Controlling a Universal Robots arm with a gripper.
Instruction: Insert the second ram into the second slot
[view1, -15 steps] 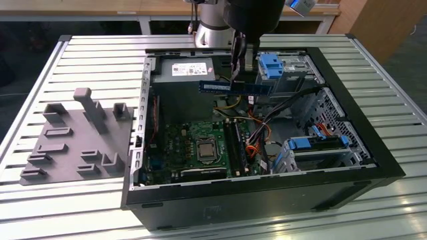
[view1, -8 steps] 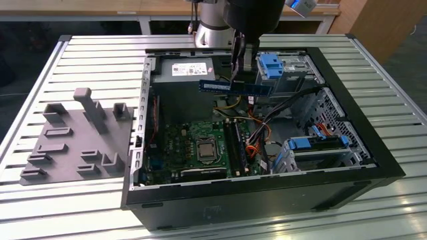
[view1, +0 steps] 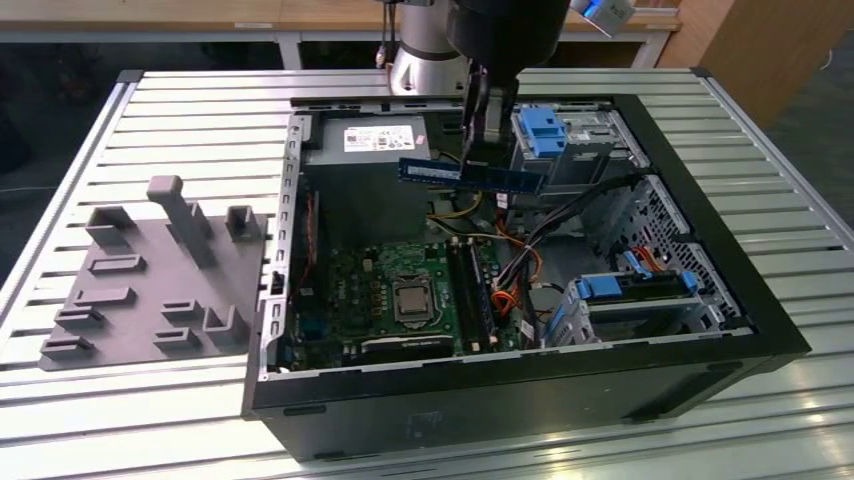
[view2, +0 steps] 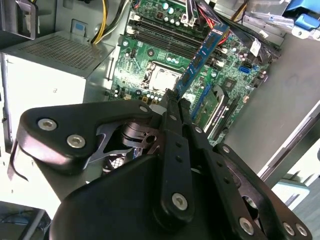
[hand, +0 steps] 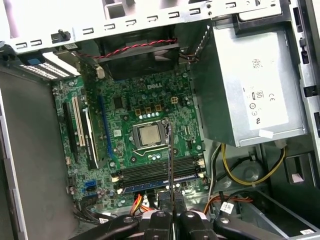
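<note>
Tabletop: silvery slatted metal across most of the exterior view.
Room: wooden furniture stands behind the tabletop, in the upper right of the exterior view.
Fixture: a grey plate with upright pegs lies on the tabletop at the exterior view's left, just beside the case.
Case: black, open-sided, lying flat at centre and right.
Inside the case: a green motherboard, a silver power supply, light-blue drive brackets and loose cables.
My pincer: clenched on the second ram.
Second ram: I hold it level in the air over the case, in the upper middle of the exterior view. It is clear of the memory slots.
</note>
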